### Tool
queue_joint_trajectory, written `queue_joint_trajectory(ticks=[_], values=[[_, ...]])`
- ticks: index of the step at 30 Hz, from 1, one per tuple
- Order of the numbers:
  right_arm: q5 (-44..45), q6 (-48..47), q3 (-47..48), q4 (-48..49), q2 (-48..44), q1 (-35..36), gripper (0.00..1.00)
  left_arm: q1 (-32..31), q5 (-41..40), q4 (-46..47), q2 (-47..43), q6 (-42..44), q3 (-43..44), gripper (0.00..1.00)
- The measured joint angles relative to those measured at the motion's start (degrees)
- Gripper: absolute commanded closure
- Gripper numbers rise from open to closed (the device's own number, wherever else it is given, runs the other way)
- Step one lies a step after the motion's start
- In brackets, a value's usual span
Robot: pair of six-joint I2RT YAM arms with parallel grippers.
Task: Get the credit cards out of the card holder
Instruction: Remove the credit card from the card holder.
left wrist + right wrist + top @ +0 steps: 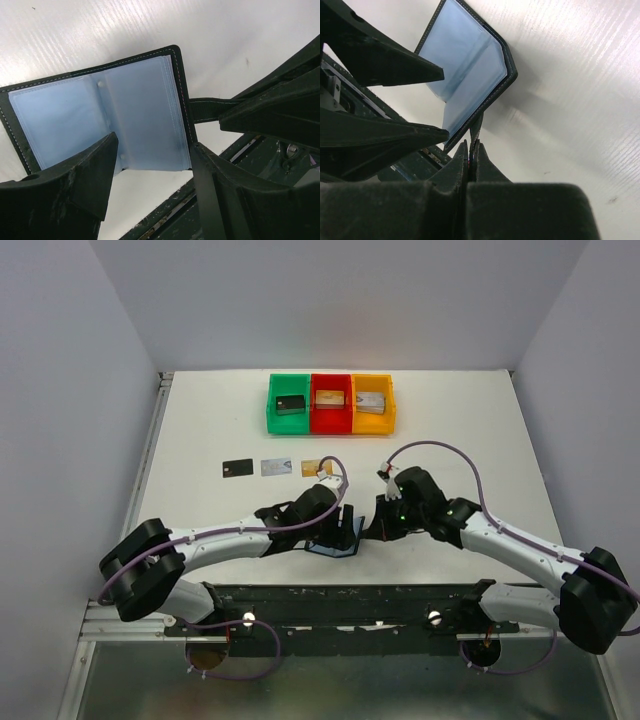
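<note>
Tabletop [200, 430] holds card holder [100, 115] beneath left gripper [154, 145].

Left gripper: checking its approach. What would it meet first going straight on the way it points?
Probably the card holder, its blue-grey inner face, just ahead of the left gripper; depth is unclear.

card holder [338, 546] flanked by jaws, 3 credit cards [276, 467] just behind, bins [331, 427] at far edge

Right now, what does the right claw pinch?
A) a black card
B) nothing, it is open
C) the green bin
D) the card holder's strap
D: the right claw is shut on the thin black strap sticking out of the open card holder.
</note>
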Motion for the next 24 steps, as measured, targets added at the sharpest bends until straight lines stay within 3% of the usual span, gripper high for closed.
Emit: queue_joint_trajectory(ticks=[24], values=[[-2.54, -0.92, 0.02, 0.17, 0.00, -1.42, 1.00, 0.79, 1.46, 0.92, 3.17, 1.05, 0.28, 0.35]])
